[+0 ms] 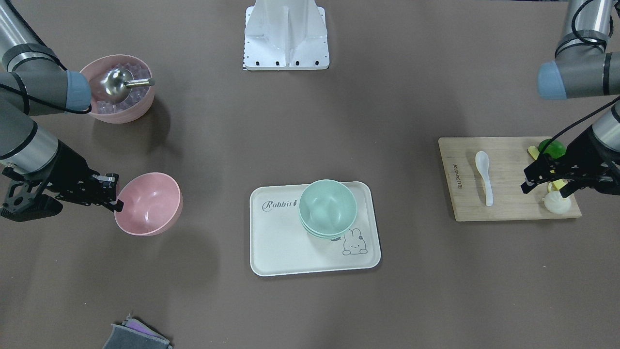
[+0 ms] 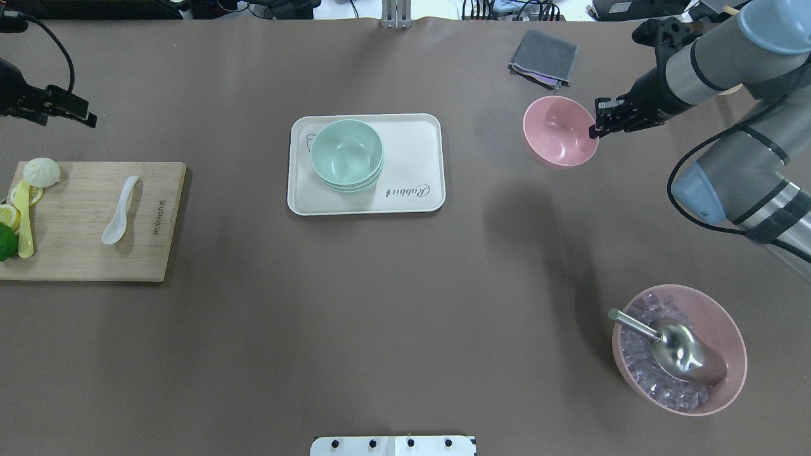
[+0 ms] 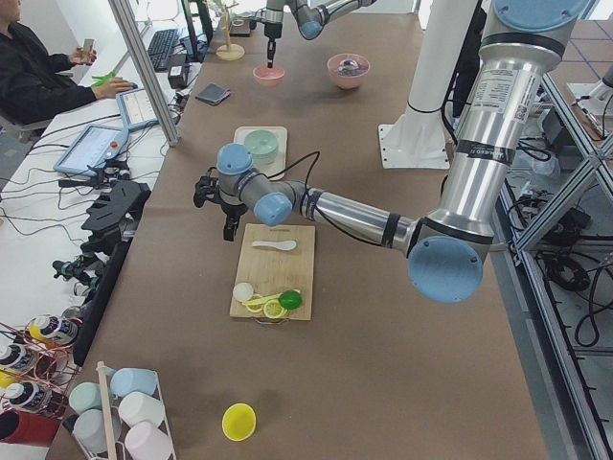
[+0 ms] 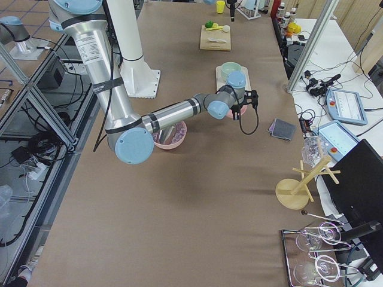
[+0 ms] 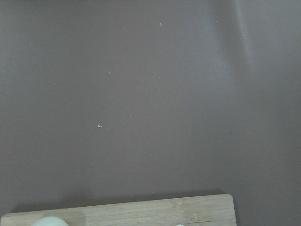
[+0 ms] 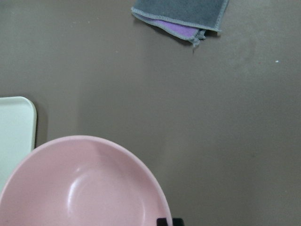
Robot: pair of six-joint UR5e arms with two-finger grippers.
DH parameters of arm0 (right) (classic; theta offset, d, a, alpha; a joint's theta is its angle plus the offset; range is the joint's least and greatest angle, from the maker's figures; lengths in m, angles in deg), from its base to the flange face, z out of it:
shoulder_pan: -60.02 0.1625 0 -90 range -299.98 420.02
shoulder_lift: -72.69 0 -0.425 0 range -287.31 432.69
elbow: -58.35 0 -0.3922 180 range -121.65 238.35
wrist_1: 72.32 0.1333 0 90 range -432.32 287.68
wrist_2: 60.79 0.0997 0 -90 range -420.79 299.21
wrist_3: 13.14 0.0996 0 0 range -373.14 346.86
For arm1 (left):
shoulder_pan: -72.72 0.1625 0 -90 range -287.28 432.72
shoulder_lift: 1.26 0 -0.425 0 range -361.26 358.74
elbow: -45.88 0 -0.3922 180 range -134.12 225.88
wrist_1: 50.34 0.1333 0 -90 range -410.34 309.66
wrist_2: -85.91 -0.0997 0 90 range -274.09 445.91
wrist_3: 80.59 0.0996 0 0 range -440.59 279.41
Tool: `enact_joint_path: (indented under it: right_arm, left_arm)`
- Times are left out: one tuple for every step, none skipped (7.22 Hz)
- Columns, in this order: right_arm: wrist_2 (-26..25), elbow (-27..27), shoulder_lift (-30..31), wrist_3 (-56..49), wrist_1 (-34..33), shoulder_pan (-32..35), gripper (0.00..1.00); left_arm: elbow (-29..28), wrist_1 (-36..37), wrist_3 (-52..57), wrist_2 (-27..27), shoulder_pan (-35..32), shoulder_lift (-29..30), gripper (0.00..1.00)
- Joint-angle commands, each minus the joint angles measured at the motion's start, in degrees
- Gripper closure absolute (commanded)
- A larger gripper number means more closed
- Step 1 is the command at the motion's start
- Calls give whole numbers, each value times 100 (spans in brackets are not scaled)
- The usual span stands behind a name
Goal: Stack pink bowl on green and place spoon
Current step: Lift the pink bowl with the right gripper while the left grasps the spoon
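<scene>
At the near right corner of the matte brown worktop (image 2: pixel 380 316) sits a wide ice bowl (image 2: pixel 738 354), pink, filled with clear faceted ice cubes (image 2: pixel 640 367). A polished steel scoop (image 2: pixel 687 354) lies in them, handle tilted up. Along the left edge a pale wooden board (image 2: pixel 76 253) carries a glossy white spoon (image 2: pixel 120 212), lying flat and free, plus a round bun (image 2: pixel 42 171) and a lime (image 2: pixel 5 244). The left gripper (image 1: pixel 543 190) hangs by the board's far edge, jaws apparently parted around nothing. Farther, mid-table, a cream rounded-corner tray (image 2: pixel 412 145) holds nested smooth green bowls (image 2: pixel 346 152), the top one empty. Toward the far right, the right gripper (image 2: pixel 595 130) pinches the rim of the empty, satin pink bowl (image 2: pixel 557 136), apart from the tray. A folded grey cloth (image 2: pixel 543 56) lies at the far edge.
</scene>
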Motion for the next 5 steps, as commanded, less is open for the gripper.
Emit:
enact_joint_path:
  right_arm:
    - [109, -30, -355, 625, 3, 52, 100]
    - [109, -30, -453, 792, 3, 43, 100]
    - [109, -30, -515, 802, 3, 43, 100]
    - [109, -39, -550, 881, 12, 43, 100]
    - [109, -48, -672, 1082, 12, 8, 100]
  left_arm:
    - [-49, 12, -367, -232, 443, -4, 2]
    - [-6, 12, -457, -241, 541, -21, 2]
    - [-49, 21, -449, -259, 742, -48, 2]
    - [-171, 12, -449, -494, 935, -57, 3]
    - [-225, 4, -457, -723, 1120, -65, 3]
